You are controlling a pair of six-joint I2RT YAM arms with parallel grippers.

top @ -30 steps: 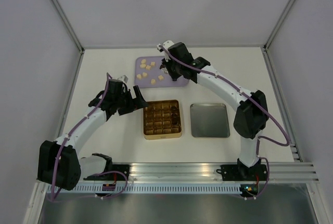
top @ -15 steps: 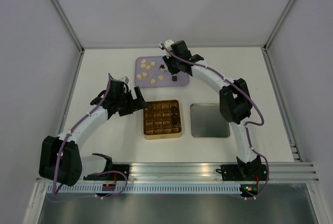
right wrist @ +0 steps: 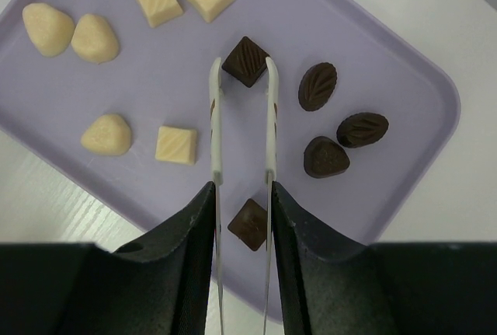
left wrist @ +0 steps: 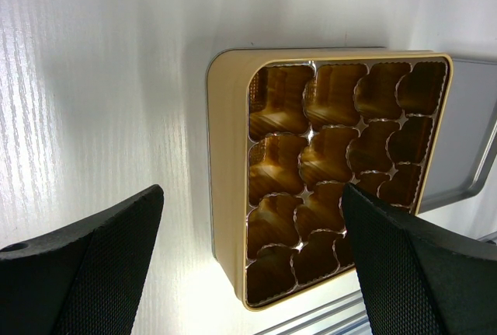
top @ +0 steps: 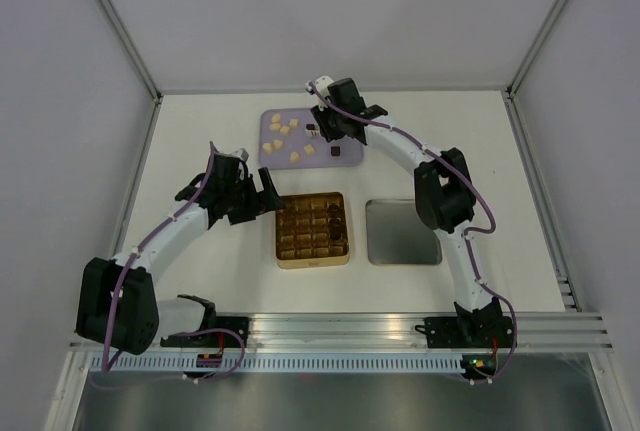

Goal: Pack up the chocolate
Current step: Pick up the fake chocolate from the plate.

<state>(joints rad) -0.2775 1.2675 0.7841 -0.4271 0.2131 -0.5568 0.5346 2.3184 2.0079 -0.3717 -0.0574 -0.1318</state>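
Right pincer (right wrist: 241, 195) shifted, tweezers (right wrist: 216, 117) flanking dark chocolate (right wrist: 246, 61) (square)

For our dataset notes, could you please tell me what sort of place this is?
Probably a robotics lab test cell: plain white panel walls, a ribbed aluminium mounting rail along the near edge, and a white wood-grain tabletop.
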